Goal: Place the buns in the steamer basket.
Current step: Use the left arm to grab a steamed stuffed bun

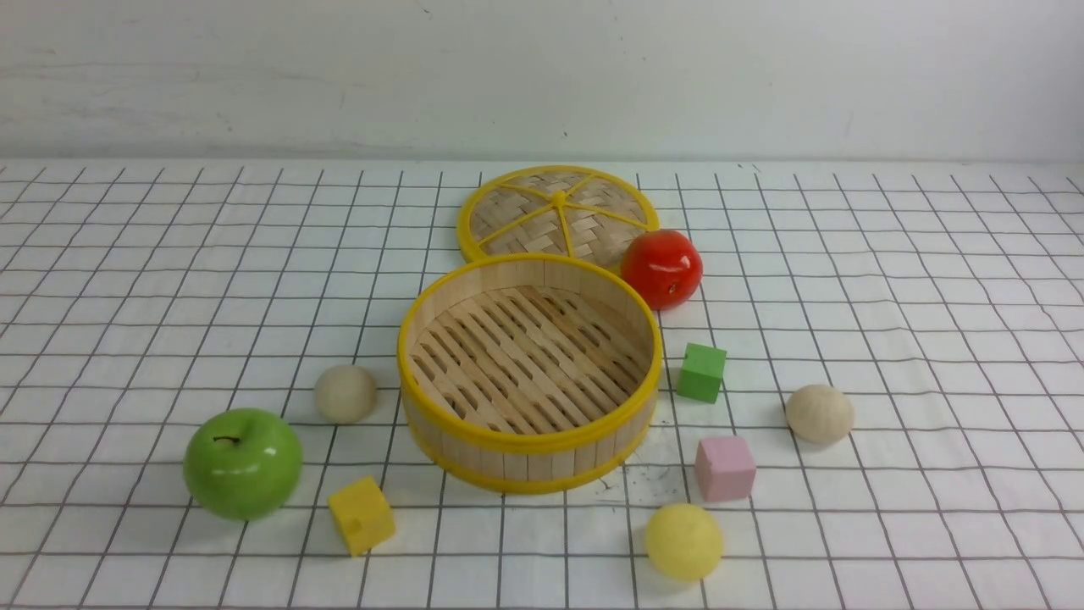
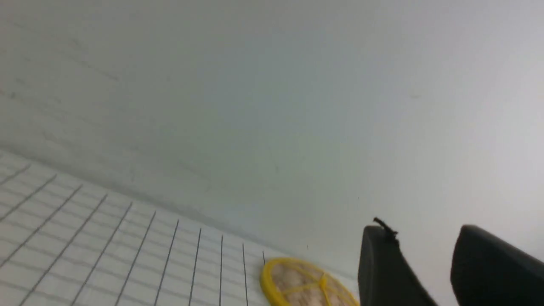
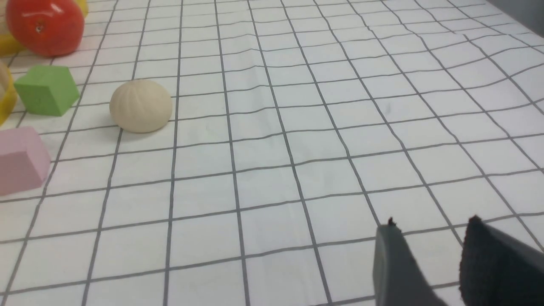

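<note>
The steamer basket (image 1: 529,436) stands empty in the middle of the gridded cloth. One cream bun (image 1: 345,393) lies to its left, a second cream bun (image 1: 818,413) (image 3: 141,106) to its right, and a pale yellow bun (image 1: 683,540) near the front. Neither arm shows in the front view. In the left wrist view my left gripper (image 2: 425,233) is open, empty, and pointed at the back wall. In the right wrist view my right gripper (image 3: 431,225) is open and empty above bare cloth, well apart from the cream bun.
The woven lid (image 1: 557,213) (image 2: 306,282) lies behind the basket. A red apple (image 1: 661,268) (image 3: 44,25), green cube (image 1: 701,372) (image 3: 46,89) and pink cube (image 1: 725,467) (image 3: 19,159) sit right of the basket. A green apple (image 1: 243,463) and yellow cube (image 1: 361,514) sit front left.
</note>
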Available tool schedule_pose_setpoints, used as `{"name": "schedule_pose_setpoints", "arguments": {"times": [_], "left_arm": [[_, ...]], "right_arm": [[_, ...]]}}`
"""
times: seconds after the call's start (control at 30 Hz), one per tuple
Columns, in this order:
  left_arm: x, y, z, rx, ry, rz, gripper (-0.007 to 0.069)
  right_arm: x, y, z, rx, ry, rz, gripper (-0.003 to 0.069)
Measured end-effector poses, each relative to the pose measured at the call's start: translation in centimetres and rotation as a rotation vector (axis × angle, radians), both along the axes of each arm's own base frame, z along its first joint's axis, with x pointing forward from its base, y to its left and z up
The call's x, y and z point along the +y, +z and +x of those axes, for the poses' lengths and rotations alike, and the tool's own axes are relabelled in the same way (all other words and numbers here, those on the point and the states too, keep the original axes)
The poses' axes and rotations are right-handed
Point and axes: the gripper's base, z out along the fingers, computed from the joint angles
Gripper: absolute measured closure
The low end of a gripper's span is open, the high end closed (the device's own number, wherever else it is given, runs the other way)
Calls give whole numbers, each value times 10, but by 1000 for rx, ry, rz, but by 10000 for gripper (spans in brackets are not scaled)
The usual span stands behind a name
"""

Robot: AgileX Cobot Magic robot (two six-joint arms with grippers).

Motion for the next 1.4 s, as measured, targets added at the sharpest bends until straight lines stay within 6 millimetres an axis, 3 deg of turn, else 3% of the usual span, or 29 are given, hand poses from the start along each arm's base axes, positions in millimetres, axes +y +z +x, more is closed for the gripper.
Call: {"name": "schedule_pose_setpoints", "arguments": {"times": [0.1,0.27,0.47,0.63,0.83,0.97,1.03,1.07,1.1,1.13,1.17,1.4], "left_arm": [[-3,5,19,243,-26,22,386],[-4,-15,47,488,-30,87,386],[-10,-41,87,655,-51,-33,386],[-13,-44,118,763,-61,-68,386],[-25,-27,183,931,-182,131,386],[-52,-26,229,1007,-326,294,386],[-66,-33,249,1058,-371,360,386],[-66,-34,249,1062,-373,367,386],[-75,-43,267,1108,-393,424,386],[-76,-44,269,1113,-396,425,386],[-82,-54,283,1149,-406,468,386],[-89,-83,326,1135,-382,519,386]], "right_arm": [[0,0,0,0,0,0,419],[0,0,0,0,0,0,419],[0,0,0,0,0,0,419],[0,0,0,0,0,0,419],[0,0,0,0,0,0,419],[0,0,0,0,0,-1,419],[0,0,0,0,0,-1,419],[0,0,0,0,0,-1,419],[0,0,0,0,0,-1,419],[0,0,0,0,0,-1,419],[0,0,0,0,0,-1,419],[0,0,0,0,0,-1,419]]}}
